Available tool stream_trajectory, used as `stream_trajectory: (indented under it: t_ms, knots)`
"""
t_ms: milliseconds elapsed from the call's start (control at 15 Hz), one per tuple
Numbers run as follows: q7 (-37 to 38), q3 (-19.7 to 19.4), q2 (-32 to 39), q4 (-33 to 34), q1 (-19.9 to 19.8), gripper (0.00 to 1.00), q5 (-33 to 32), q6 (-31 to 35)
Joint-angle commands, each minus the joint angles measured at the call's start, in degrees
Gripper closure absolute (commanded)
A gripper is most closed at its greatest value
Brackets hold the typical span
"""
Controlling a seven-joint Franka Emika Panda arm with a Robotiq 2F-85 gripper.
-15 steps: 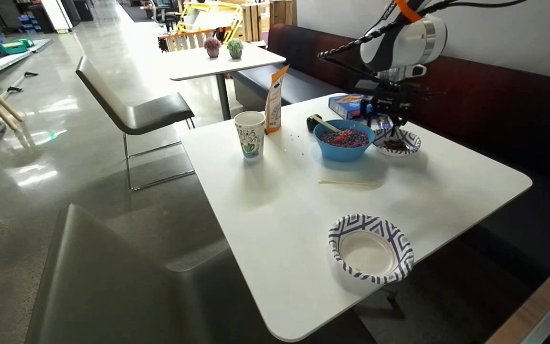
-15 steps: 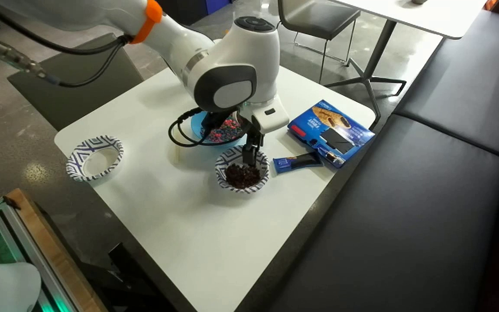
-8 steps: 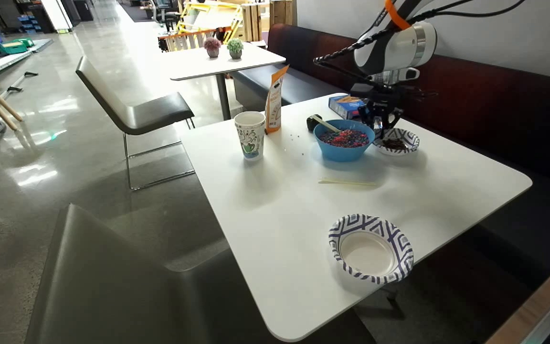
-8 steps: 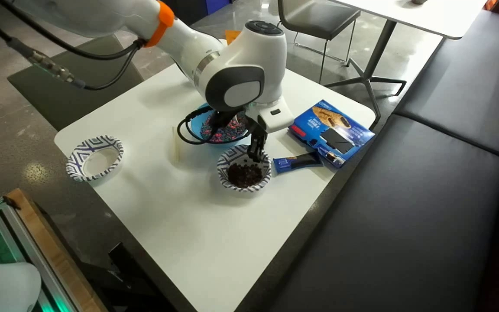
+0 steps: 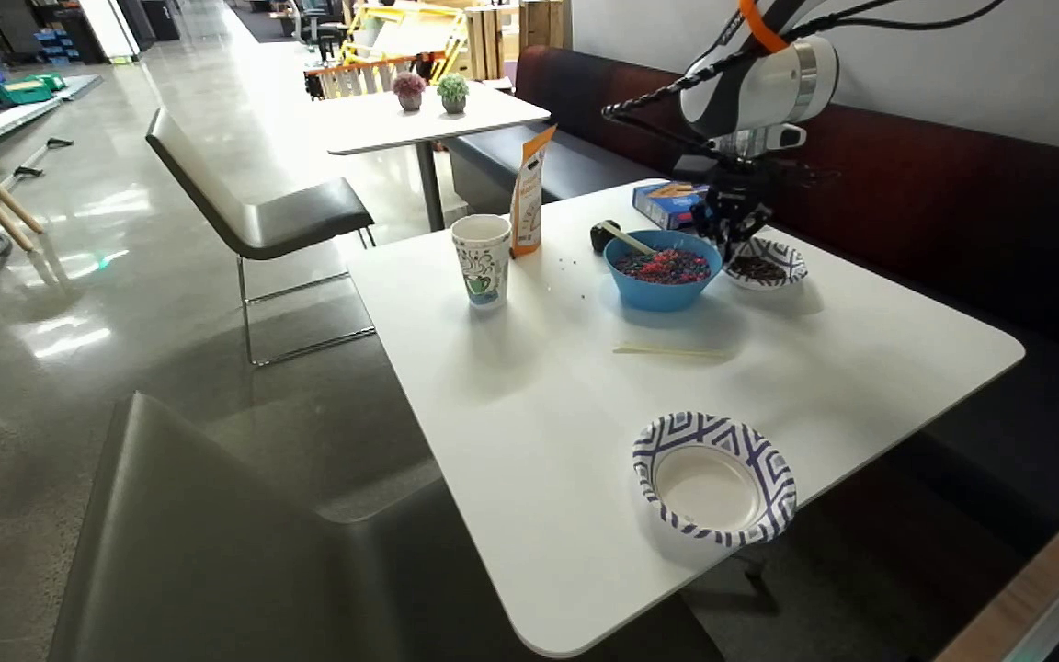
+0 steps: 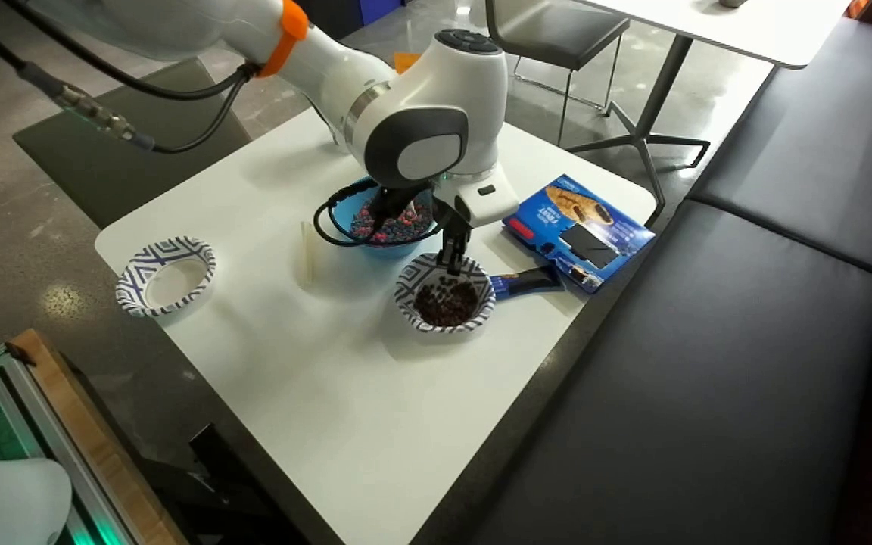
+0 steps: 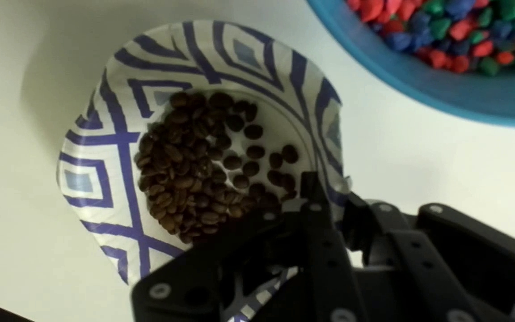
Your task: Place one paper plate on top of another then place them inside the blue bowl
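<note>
- Wrist view: the gripper [image 7: 332, 193] pinches the rim of a paper plate [image 7: 83, 181] of beans [image 7: 186, 179], beside the blue bowl [image 7: 454, 96].
- Both exterior views: a second plate [image 5: 709, 487] lies well apart from the bowl.

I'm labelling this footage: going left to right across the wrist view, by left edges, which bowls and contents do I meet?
Purple-and-white round paper bowl → brown oval coffee beans in it → round blue plastic-looking bowl → red, green and blue pebble-like pieces in that.
</note>
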Motion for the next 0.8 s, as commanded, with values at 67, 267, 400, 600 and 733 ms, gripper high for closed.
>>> stream_trajectory:
  t_ms: [67, 267, 400, 600, 733]
  knots:
    - [2.5, -2.1, -4.1, -4.8, 2.6, 0.98, -1.4, -0.7]
    - [4.8, -4.0, -8.0, -9.9, 4.8, 0.98, -4.2, 0.2]
    - [7.8, -5.8, -11.0, -14.2, 6.9, 0.98, -7.8, 0.9]
    - [13.2, -7.2, -15.6, -20.3, 9.4, 0.98, -13.4, -0.3]
    - [16.0, -6.5, -18.4, -24.2, 10.2, 0.98, -15.9, -2.0]
